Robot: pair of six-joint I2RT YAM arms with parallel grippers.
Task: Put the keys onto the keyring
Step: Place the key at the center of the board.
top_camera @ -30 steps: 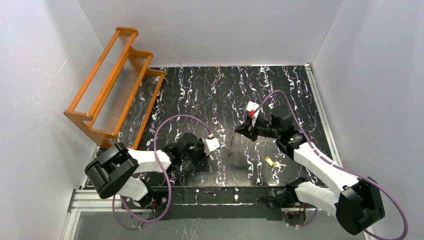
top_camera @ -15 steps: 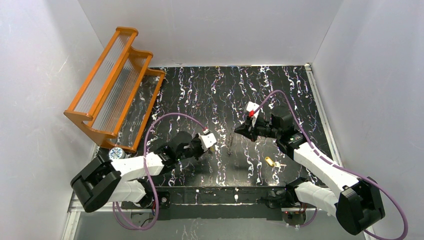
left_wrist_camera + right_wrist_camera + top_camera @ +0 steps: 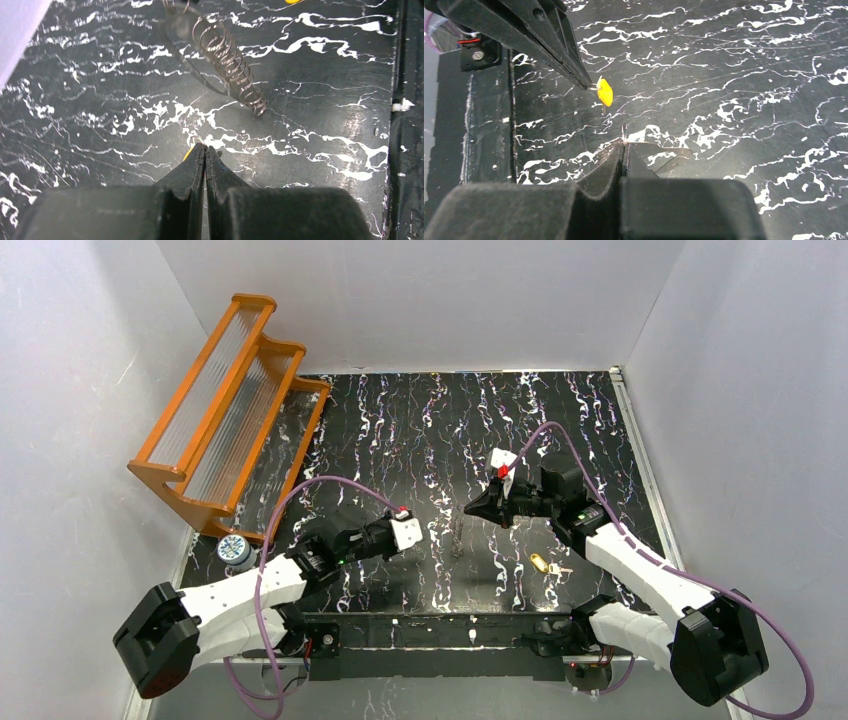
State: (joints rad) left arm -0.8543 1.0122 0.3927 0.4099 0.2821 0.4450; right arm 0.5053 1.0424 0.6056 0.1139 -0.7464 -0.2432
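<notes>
- The key [image 3: 605, 93] is gripped by its small wire loop in the closed left pincer [image 3: 204, 150]. It shows left of centre in the right wrist view, with its blade hanging down.
- The right pincer [image 3: 624, 146] is clamped shut on a thin metal end, judged to belong to the keyring [image 3: 457, 530]. The keyring hangs mid-frame in the top view, between the two pincers.
- For a clean threading, the key's loop should be lined up with that free end and slid on slowly, with both grips held firm. A twist of the key would likely spoil it.
- The coil spring [image 3: 230, 65] is shown clearly only by the left wrist view, at upper centre.
- The second key [image 3: 540, 562], lying on the worktop [image 3: 400, 420] lower right of centre, is seen plainly only from the top.
</notes>
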